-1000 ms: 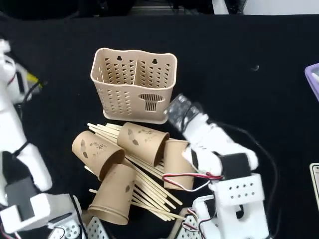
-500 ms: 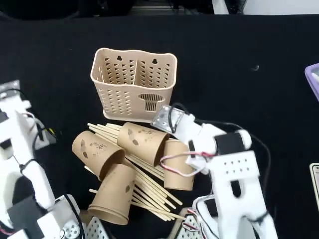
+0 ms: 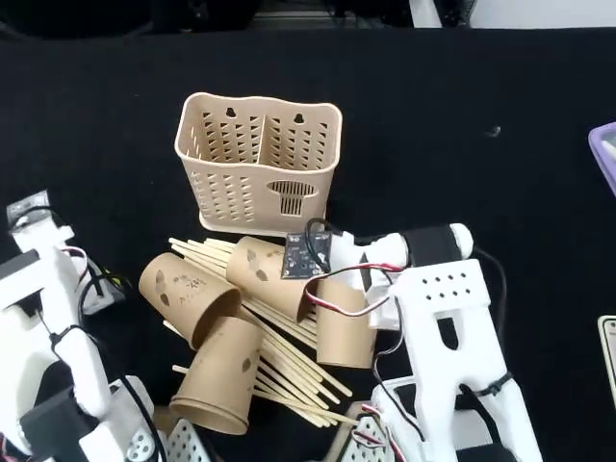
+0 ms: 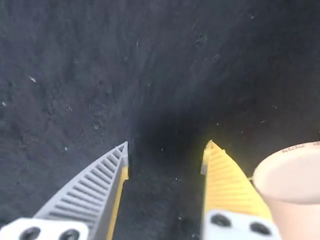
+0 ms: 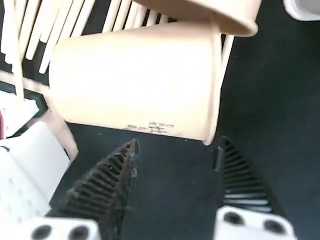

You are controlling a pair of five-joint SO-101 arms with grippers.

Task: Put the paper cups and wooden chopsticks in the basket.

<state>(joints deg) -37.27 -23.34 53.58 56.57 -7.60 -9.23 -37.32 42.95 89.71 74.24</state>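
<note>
Left gripper: the left gripper (image 4: pixel 165 150) hangs low over bare cloth with its jaws parted and nothing between them; one finger is ribbed grey plastic (image 4: pixel 95 185), the other ribbed yellow (image 4: pixel 225 180).
Cup by left gripper: the round, pale closed base of a smooth paper cup (image 4: pixel 290 185) sits just beside the yellow finger, not touching it.
Right gripper: the right gripper (image 5: pixel 176 145) is spread wide, its two black saw-toothed fingers (image 5: pixel 107 182) straddling nothing, just short of a cup lying on its side.
Cup at right gripper: the tan, tapered paper cup with a rolled rim (image 5: pixel 135 80) lies on the cloth; a second cup's rim overlaps its far edge.
Cup pile: in the high view, four tan paper cups (image 3: pixel 219 373) lie tipped over in a loose cluster, matt and conical, touching one another.
Chopsticks: the pale wooden chopsticks (image 3: pixel 289 361), thin straight sticks, fan out beneath and between the cups.
Basket: the beige perforated plastic basket (image 3: pixel 241 192) stands upright beyond the pile, rounded-cornered, with a divider making two compartments; no cup or chopstick is in it.
Surface: the black cloth table (image 3: pixel 462 144) is matt and flecked with lint.
</note>
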